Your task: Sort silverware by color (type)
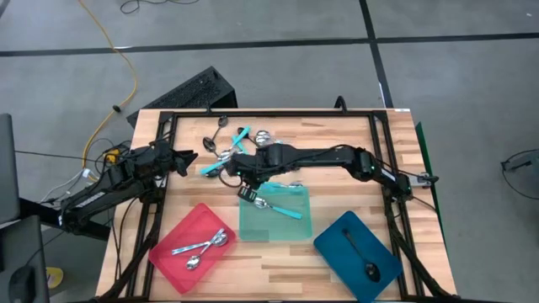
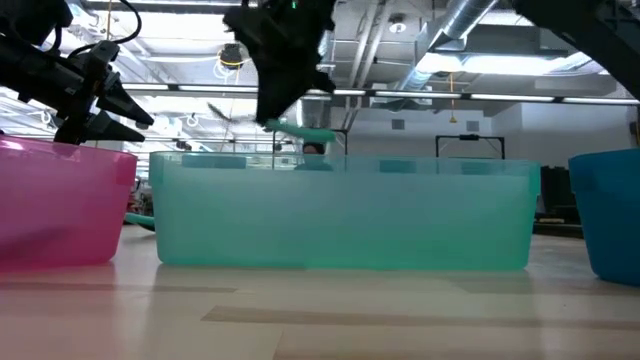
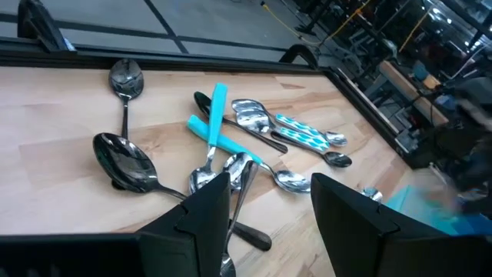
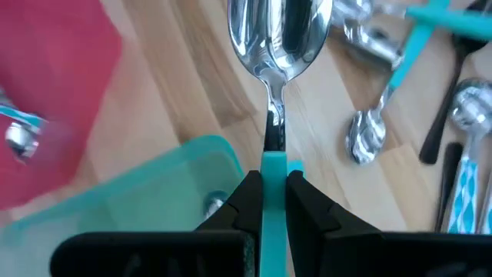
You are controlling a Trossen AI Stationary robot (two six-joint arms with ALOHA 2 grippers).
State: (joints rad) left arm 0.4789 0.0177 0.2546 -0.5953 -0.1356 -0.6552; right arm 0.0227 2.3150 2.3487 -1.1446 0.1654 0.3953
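right wrist view | right hand [image 4: 267, 192] clamps turquoise-handled spoon [image 4: 278, 46] above teal tray [image 4: 146, 192] | left hand [image 3: 269, 208] part open, empty

Pinched between the matt black fingers of the right gripper [image 4: 274, 201], the spoon [image 4: 279, 35] has a mirror-glossy metal bowl and a smooth turquoise plastic handle; just beneath lies the translucent, frosted teal plastic tray [image 4: 165, 188] on a pale, satin-finished wooden table [image 4: 192, 92] with visible grain
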